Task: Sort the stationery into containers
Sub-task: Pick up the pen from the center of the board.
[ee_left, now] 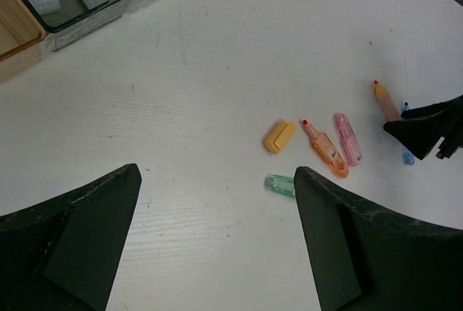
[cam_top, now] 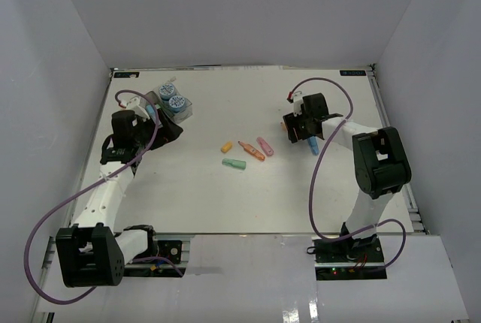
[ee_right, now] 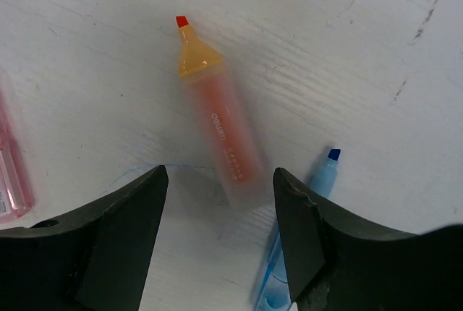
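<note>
A scuffed white worktop [cam_top: 195,195] stands boxed in by plain white walls [cam_top: 248,7], with a far-left label [cam_top: 126,75] and far-right label [cam_top: 353,73] at its corners.

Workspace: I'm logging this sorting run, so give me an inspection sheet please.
Surface: white table, lightly scuffed.
Job's things: bins far left, two rolls in the clear one; yellow block, orange marker, pink marker and green marker loose mid-table; red marker and blue marker at right gripper.
Clutter: nothing seen.
Grippers: left gripper open, empty; right gripper open over red marker.
Cables: purple cables loop at both sides.
Surroundings: white walls.
</note>
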Controlling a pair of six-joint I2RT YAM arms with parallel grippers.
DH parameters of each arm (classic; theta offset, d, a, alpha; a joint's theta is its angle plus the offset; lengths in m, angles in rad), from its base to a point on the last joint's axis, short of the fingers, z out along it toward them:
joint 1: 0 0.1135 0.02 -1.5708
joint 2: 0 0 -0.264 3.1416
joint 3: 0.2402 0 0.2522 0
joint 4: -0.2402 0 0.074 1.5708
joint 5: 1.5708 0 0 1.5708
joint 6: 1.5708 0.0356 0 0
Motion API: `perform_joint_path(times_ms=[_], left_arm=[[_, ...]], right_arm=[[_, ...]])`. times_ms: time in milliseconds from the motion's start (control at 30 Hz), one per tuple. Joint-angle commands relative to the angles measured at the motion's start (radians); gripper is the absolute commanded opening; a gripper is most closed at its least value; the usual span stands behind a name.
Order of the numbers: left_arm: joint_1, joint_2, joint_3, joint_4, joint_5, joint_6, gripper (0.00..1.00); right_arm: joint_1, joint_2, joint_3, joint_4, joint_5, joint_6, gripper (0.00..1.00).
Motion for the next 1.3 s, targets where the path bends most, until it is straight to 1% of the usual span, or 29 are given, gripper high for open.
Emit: perform_joint_path(times_ms=[0,133,200,267,467,633,767,800,867,900,933,967,1000,1033,1100,1133,1167,1200,1267], left_arm=[[-0.002,-0.036,0.008,0.02,-0.019,0.014,0.98],[-0.001,-0.03,0.008,0.019,-0.007,0.014,0.98],[-0.002,-0.024,0.01,0.02,-0.002,0.014,0.98],[-0.002,-0.024,0.01,0.02,-0.002,0.011,0.98],[-0.001,-0.022,0.01,0.02,0.004,0.009,0.98],[-0.001,-0.007,0.008,0.029,0.039,0.006,0.98],[-0.007,-0.001,0.007,0.04,0.058,-0.009,0.98],[-0.019,-0.002,0.002,0.037,0.064,-0.044,0.97],[-0.064,-0.004,-0.002,0.045,0.082,-0.087,0.97],[-0.082,-0.005,-0.002,0.046,0.075,-0.105,0.97],[-0.135,-0.007,0.001,0.048,0.06,-0.136,0.97],[-0.168,-0.013,0.004,0.057,0.044,-0.152,0.96],[-0.2,-0.013,0.005,0.065,0.027,-0.168,0.96],[-0.266,-0.014,0.005,0.075,-0.006,-0.203,0.96],[-0.327,-0.019,0.004,0.12,-0.042,-0.242,0.95],[-0.381,-0.022,-0.001,0.14,-0.08,-0.277,0.95],[-0.407,-0.025,-0.008,0.181,-0.101,-0.294,0.95],[-0.456,-0.028,-0.011,0.203,-0.124,-0.306,0.94],[-0.504,-0.027,-0.011,0.246,-0.19,-0.329,0.94]], right_arm=[[-0.001,0.027,0.04,-0.028,-0.035,-0.043,0.66],[0.001,0.063,0.066,-0.083,-0.055,-0.044,0.59],[0.001,0.07,0.054,-0.083,-0.049,-0.04,0.56],[-0.001,0.063,0.038,-0.086,-0.051,-0.029,0.48],[0.01,0.021,-0.012,-0.068,-0.025,0.017,0.41],[0.024,0.002,-0.031,-0.071,-0.012,0.051,0.14],[0.067,-0.051,-0.058,-0.056,0.0,0.091,0.1],[0.082,-0.068,-0.062,-0.056,0.011,0.116,0.1],[0.139,-0.133,-0.074,-0.049,0.035,0.149,0.1],[0.163,-0.156,-0.081,-0.027,0.046,0.193,0.1],[0.209,-0.183,-0.091,-0.01,0.073,0.221,0.1],[0.229,-0.232,-0.113,0.007,0.078,0.25,0.09],[0.252,-0.257,-0.126,0.029,0.078,0.314,0.08],[0.298,-0.303,-0.138,0.076,0.083,0.348,0.08],[0.352,-0.343,-0.172,0.136,0.103,0.4,0.08],[0.41,-0.372,-0.178,0.173,0.122,0.445,0.08],[0.436,-0.386,-0.184,0.188,0.161,0.465,0.08],[0.49,-0.407,-0.187,0.207,0.178,0.501,0.08],[0.538,-0.426,-0.195,0.262,0.233,0.537,0.08]])
